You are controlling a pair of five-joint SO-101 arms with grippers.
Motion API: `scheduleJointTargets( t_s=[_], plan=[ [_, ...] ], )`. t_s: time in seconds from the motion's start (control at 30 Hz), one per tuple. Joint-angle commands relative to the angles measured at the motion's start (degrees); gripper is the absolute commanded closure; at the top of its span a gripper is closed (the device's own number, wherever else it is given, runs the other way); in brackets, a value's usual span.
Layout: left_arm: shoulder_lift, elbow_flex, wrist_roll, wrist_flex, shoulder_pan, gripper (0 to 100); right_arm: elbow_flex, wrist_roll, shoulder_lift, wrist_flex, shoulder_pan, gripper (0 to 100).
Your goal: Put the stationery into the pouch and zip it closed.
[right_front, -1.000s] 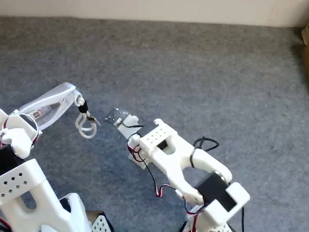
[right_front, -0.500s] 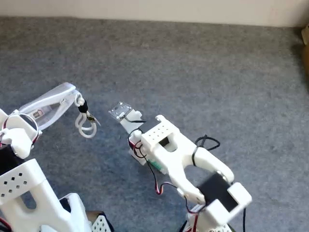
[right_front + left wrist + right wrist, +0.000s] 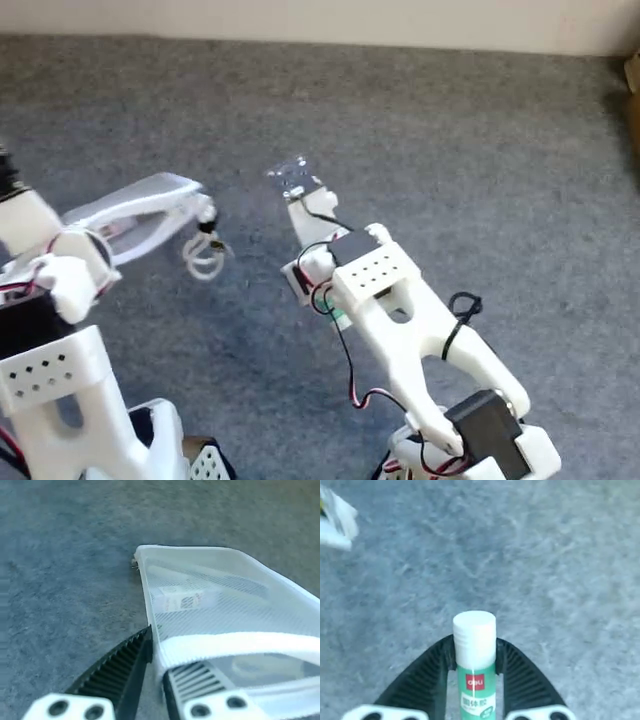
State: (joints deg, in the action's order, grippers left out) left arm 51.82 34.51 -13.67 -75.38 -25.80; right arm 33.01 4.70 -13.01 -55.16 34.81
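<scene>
The left gripper [image 3: 157, 652] pinches 1 edge of the pouch [image 3: 225, 605] at the left. The right gripper [image 3: 474, 652] clamps the glue stick [image 3: 474, 630], apart from the pouch. I think its cap should line up with the opening before entering.

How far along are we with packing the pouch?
Done: one labelled item already lies inside the mesh pouch. In hand: the left pincer clamps the pouch; the right pincer grips the glue stick, apart from the pouch. Left: insert the glue stick, then zip.
</scene>
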Motion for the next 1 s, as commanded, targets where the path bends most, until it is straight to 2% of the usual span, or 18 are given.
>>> scheduleJointTargets(
  t_s=[0.0,0.13,0.3,0.7,0.8,0.97],
  plan=[
    [1.45,-4.62,2.11,-0.70,6.90,99,-0.31,-0.70,-3.03,1.63,-2.77,98.3],
    [1.45,-6.20,2.99,-0.97,11.82,99,-0.31,-0.70,-2.95,3.03,-5.41,98.3],
    [1.19,-12.70,2.99,-5.80,16.40,99,-0.31,-0.70,-2.95,3.03,-5.76,98.3],
    [0.92,-7.96,3.16,-6.24,16.48,99,-0.31,-0.79,-3.47,3.03,-8.57,98.3],
    [0.92,-7.78,5.19,-6.24,16.40,99,-0.40,-0.79,-3.74,2.68,-9.36,98.3],
    [1.10,-6.02,5.63,-5.10,16.40,99,1.71,-0.79,-11.47,2.07,-10.51,98.3]
  ],
)
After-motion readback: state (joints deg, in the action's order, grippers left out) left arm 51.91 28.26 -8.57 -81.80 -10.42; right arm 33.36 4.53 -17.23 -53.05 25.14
